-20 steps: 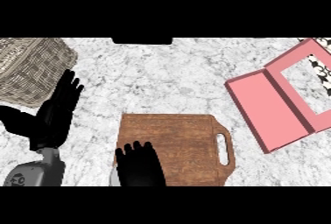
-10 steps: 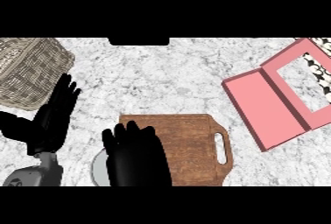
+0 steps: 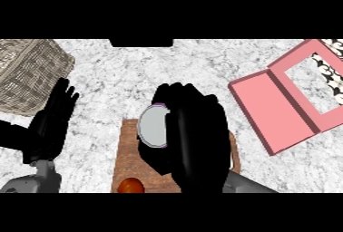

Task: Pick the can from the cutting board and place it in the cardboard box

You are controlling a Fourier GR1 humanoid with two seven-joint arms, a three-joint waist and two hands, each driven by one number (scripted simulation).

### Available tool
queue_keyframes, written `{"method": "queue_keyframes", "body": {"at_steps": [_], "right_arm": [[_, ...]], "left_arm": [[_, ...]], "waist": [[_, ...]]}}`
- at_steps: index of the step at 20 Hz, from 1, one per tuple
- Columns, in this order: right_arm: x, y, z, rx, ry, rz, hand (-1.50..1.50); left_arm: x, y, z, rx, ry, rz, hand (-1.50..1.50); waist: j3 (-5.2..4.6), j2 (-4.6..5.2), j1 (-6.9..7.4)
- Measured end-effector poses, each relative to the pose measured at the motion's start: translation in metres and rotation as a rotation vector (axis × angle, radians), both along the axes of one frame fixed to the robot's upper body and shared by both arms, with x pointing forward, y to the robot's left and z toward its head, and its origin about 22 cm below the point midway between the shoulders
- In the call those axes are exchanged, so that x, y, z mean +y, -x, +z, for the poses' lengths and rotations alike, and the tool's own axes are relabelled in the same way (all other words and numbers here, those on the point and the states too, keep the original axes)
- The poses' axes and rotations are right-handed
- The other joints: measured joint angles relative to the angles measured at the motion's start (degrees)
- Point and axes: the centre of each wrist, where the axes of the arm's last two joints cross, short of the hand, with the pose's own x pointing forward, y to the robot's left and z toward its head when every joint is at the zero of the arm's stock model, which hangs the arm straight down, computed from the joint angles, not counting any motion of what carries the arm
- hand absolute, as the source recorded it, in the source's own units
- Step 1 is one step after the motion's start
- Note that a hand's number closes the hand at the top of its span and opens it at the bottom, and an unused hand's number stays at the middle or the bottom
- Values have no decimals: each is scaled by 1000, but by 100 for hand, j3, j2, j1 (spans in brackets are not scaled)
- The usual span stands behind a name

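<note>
can: grey can (image 3: 155, 127) with a purplish rim, held up in the right robot hand, its flat end facing the camera; it shows over the top edge of the cutting board, so it reads as lifted off, not standing.
why held so: upright in the grasp, likely because the hand took it from the side; judged carry phase toward the box.
right robot hand: black right robot hand (image 3: 198, 140) fills the view's centre, fingers and thumb curled round the can from its right side and from below; clamped on the can, most of the can body hidden.
cutting board: brown wooden cutting board (image 3: 126, 156) below the hand, mostly covered by it; only the left strip shows.
red-orange item: small round red-orange object (image 3: 130, 185) on the board's lower edge, type unclear, not touched.
cardboard box: pink open box (image 3: 278, 113) at the right with a windowed lid, well apart from the can; the only box in view, so judged the target.
next move: carry the can right and lower it into the box's tray.
left robot hand: left robot hand (image 3: 52, 120) at the left edge, fingers straight and spread, resting, holds nothing.
basket: woven wicker basket (image 3: 26, 68) upper left, near the left hand's fingertips.
counter: grey marbled counter (image 3: 107, 90) carries everything.
</note>
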Motion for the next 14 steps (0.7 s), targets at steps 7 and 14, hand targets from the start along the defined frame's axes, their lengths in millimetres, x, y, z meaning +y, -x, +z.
{"method": "queue_keyframes", "body": {"at_steps": [7, 14], "right_arm": [[-47, -36, 6, 34, -12, -154, 150], [-103, -80, -12, 41, 94, -294, 150]], "left_arm": [[-8, -1, -5, -1, -2, -13, 0], [-5, -5, -4, -5, 4, -19, 0]], "waist": [[0, 21, 36], [2, 33, 64]]}}
